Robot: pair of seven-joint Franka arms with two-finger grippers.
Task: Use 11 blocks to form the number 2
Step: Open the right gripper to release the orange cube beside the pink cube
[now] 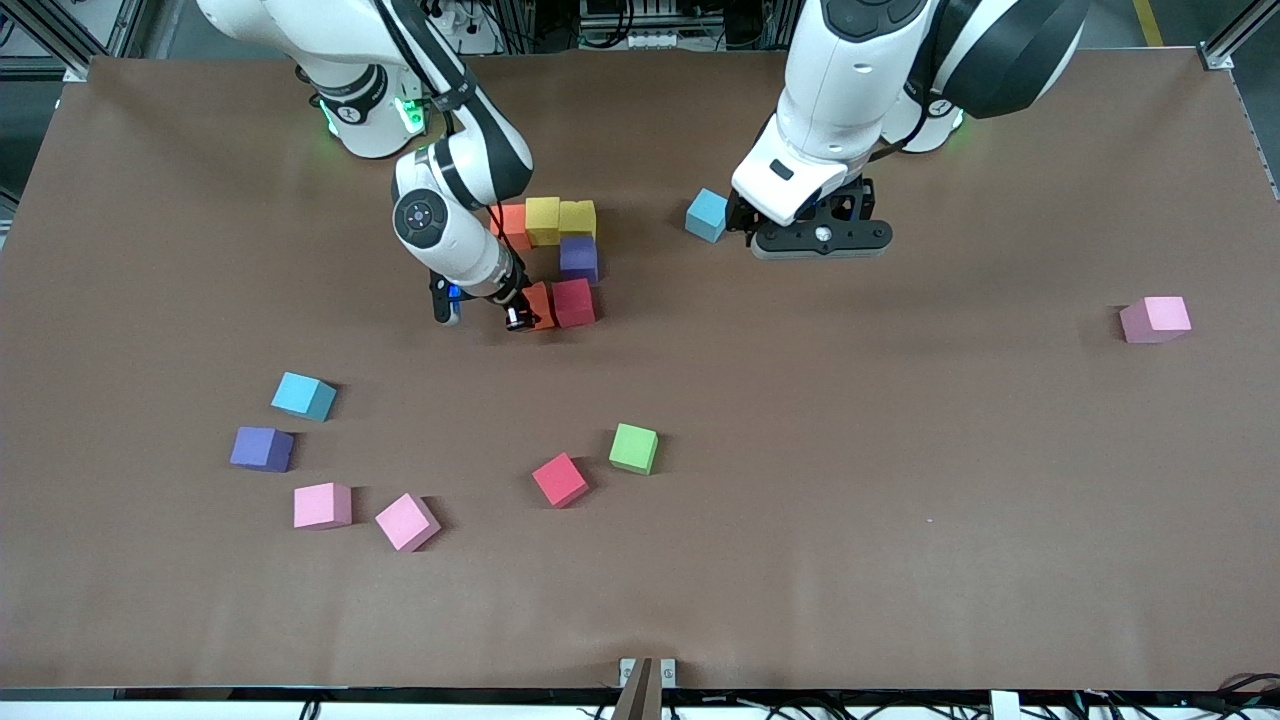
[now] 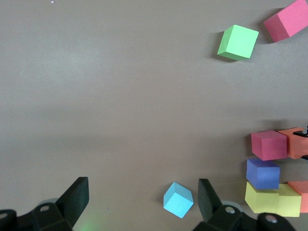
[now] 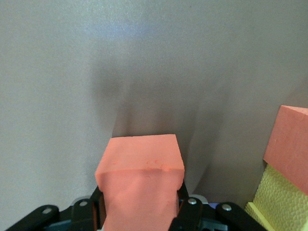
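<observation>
A broad brown surface (image 1: 900, 520) fills the front view, with metal framing and cables along its 12 o'clock edge, where both arm bases stand.

The right arm reaches down to about 11 o'clock from the middle of the surface. Its right gripper (image 1: 517, 306) is clamped on an orange block (image 1: 540, 303), which sits against a red block (image 1: 574, 303). The left gripper (image 2: 142, 195) hangs over the surface at about 1 o'clock with its fingers (image 2: 77, 192) wide apart and holding nothing. A light blue block (image 1: 707, 215) lies below, close to one finger.

I count fourteen blocks: three pink, two each of orange, yellow, red, purple and light blue, and one green.

- **The partly built number 2 (image 1: 555, 255), at 11 o'clock:** six touching cubes. An orange block (image 1: 512, 225) and two yellow blocks (image 1: 560, 219) form one row. A purple block (image 1: 579, 258) is next toward the front camera. The red block and the held orange one come after that.
- **Loose, from 6 to 8 o'clock:** a green block (image 1: 634, 448), a red one (image 1: 560, 480), two pink ones (image 1: 365, 512), a purple one (image 1: 262, 449) and a light blue one (image 1: 303, 396).
- **Alone at 3 o'clock:** a pink block (image 1: 1155, 320), well apart from the rest.
</observation>
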